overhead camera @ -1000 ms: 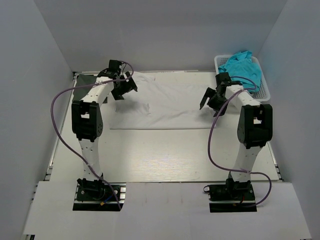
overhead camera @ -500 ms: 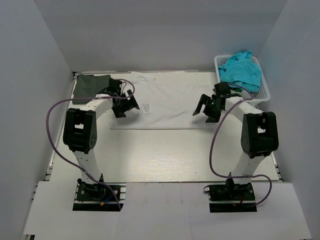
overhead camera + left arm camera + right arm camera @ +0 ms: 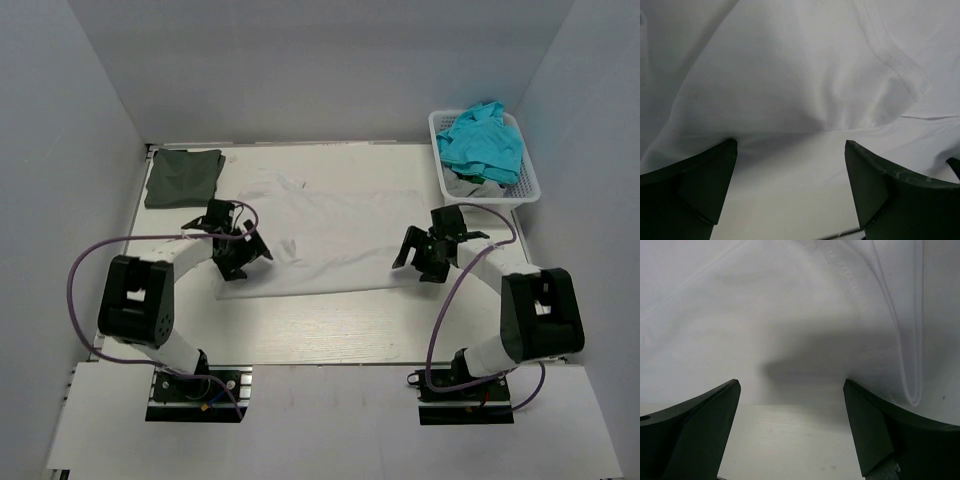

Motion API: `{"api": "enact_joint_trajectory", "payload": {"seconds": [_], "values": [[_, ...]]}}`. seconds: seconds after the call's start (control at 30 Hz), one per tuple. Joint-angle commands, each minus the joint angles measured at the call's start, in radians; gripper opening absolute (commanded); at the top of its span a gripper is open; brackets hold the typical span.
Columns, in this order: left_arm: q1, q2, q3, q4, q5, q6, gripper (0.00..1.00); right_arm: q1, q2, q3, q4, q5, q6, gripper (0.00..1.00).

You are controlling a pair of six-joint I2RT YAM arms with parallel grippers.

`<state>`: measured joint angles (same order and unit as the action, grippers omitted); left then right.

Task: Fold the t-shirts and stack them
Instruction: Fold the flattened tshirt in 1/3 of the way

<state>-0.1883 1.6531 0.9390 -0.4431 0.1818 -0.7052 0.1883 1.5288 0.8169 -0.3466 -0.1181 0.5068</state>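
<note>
Both arms have swung down to the near hem of the white t-shirt (image 3: 335,235), which has slid closer. Left end effector (image 3: 238,252) gapes wide and empty, and the right end effector (image 3: 428,250) does too. The cloth is soft and wrinkled, with stitched seams. Catch one layer only and the fold skews. The olive t-shirt (image 3: 183,177) lies folded at the far-left of the worktop (image 3: 330,325).

White arms (image 3: 185,256), black joints, black left claw (image 3: 242,254) and right claw (image 3: 420,260) (purple cables (image 3: 72,293))
</note>
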Motion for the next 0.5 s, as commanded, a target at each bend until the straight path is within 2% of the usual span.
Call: {"api": "enact_joint_trajectory", "payload": {"seconds": [0.0, 0.03, 0.13, 0.17, 0.23, 0.37, 0.47], "values": [[-0.005, -0.103, -0.198, -0.275, 0.014, -0.030, 1.00, 0.037, -0.071, -0.142, -0.115, 0.003, 0.038, 0.90], [-0.005, -0.198, -0.225, -0.302, 0.027, -0.039, 1.00, 0.048, -0.119, -0.160, -0.141, -0.002, 0.041, 0.90], [-0.005, -0.340, -0.270, -0.414, -0.011, -0.059, 1.00, 0.071, -0.226, -0.208, -0.198, -0.015, 0.047, 0.90], [-0.005, -0.414, -0.244, -0.433, -0.024, -0.059, 1.00, 0.076, -0.248, -0.206, -0.210, -0.026, 0.042, 0.90], [-0.005, -0.456, -0.195, -0.433, -0.039, -0.059, 1.00, 0.083, -0.305, -0.164, -0.229, -0.043, 0.029, 0.90], [-0.005, -0.412, 0.025, -0.408, -0.097, -0.019, 1.00, 0.083, -0.329, -0.044, -0.216, -0.068, 0.013, 0.90], [0.010, -0.291, 0.151, -0.340, -0.165, -0.019, 1.00, 0.076, -0.271, 0.092, -0.183, 0.002, 0.001, 0.90]]}}
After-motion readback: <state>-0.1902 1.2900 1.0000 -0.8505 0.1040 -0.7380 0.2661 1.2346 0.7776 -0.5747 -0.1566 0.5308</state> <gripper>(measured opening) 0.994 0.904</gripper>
